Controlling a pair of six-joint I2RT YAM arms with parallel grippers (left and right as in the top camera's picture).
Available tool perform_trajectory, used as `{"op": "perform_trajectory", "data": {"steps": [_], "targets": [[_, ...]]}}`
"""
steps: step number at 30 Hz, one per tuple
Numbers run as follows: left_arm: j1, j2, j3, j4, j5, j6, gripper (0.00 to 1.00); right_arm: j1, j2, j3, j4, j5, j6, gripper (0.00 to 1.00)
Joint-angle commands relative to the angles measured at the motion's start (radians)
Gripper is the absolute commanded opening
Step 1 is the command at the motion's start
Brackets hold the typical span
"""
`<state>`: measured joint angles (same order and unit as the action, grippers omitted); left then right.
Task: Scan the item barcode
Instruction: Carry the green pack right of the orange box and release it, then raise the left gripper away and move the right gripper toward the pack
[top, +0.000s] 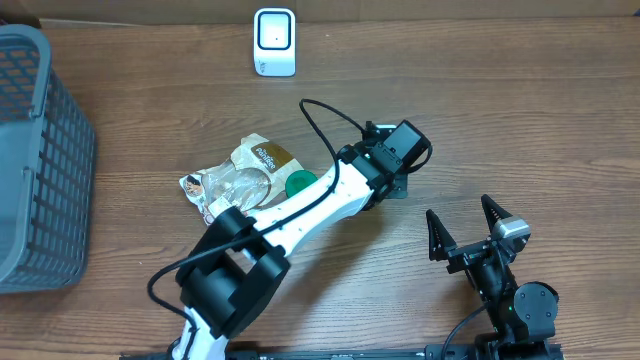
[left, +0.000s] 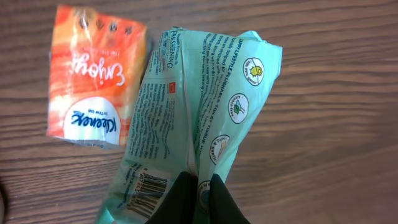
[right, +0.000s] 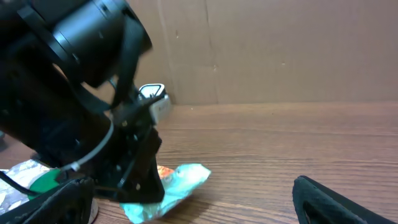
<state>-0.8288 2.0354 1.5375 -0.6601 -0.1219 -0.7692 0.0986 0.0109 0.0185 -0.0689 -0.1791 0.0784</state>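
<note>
My left gripper (left: 199, 180) is shut on a fold of a mint-green wipes pack (left: 205, 93), which hangs from the jaws just above the wooden table. The pack's barcode (left: 149, 190) shows on its lower left face, beside my fingers. An orange tissue pack (left: 93, 81) lies flat on the table next to it. In the overhead view the left wrist (top: 395, 160) covers the green pack. The white scanner (top: 274, 41) stands at the table's far edge. My right gripper (top: 467, 228) is open and holds nothing, near the front right. From the right wrist the green pack (right: 186, 177) shows under the left arm.
A grey plastic basket (top: 30, 170) fills the left side. A clear snack bag with a brown label (top: 245, 170) and a green lid (top: 297, 183) lie under the left arm. A cardboard wall (right: 280, 50) stands behind the table.
</note>
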Motion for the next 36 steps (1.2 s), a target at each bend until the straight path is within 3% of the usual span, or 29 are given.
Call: {"op": "perform_trajectory", "data": {"steps": [1, 3, 5, 6, 7, 12, 18, 24, 30, 36], "targets": [[0.005, 0.053, -0.005, 0.015, -0.023, -0.073, 0.17, -0.005, -0.008, -0.011, 0.005, -0.002, 0.002, 1.00], [0.006, 0.062, -0.005, 0.023, -0.023, -0.063, 0.55, -0.005, -0.008, -0.011, 0.005, -0.002, 0.002, 1.00], [0.006, 0.063, -0.005, 0.034, -0.023, -0.021, 0.83, -0.005, -0.008, -0.011, 0.005, -0.002, 0.002, 1.00], [0.006, 0.063, -0.003, 0.036, -0.022, 0.001, 0.95, -0.005, -0.008, -0.011, 0.005, -0.002, 0.002, 1.00], [0.006, 0.060, 0.003, 0.035, -0.017, 0.020, 1.00, -0.005, -0.008, -0.011, 0.005, -0.002, 0.002, 1.00], [0.019, 0.013, 0.099, -0.059, -0.015, 0.137, 1.00, -0.005, -0.008, -0.011, 0.006, -0.002, 0.002, 1.00], [0.124, -0.099, 0.339, -0.335, 0.014, 0.307, 1.00, -0.004, -0.008, -0.011, 0.015, -0.010, 0.012, 1.00], [0.324, -0.200, 0.502, -0.514, 0.123, 0.455, 1.00, -0.005, -0.008, 0.003, 0.092, -0.018, 0.304, 1.00], [0.523, -0.243, 0.519, -0.595, 0.135, 0.459, 1.00, -0.005, 0.026, 0.113, 0.028, -0.026, 0.315, 1.00], [0.639, -0.240, 0.518, -0.676, 0.132, 0.459, 1.00, -0.005, 0.251, 0.341, -0.124, -0.053, 0.250, 1.00]]}}
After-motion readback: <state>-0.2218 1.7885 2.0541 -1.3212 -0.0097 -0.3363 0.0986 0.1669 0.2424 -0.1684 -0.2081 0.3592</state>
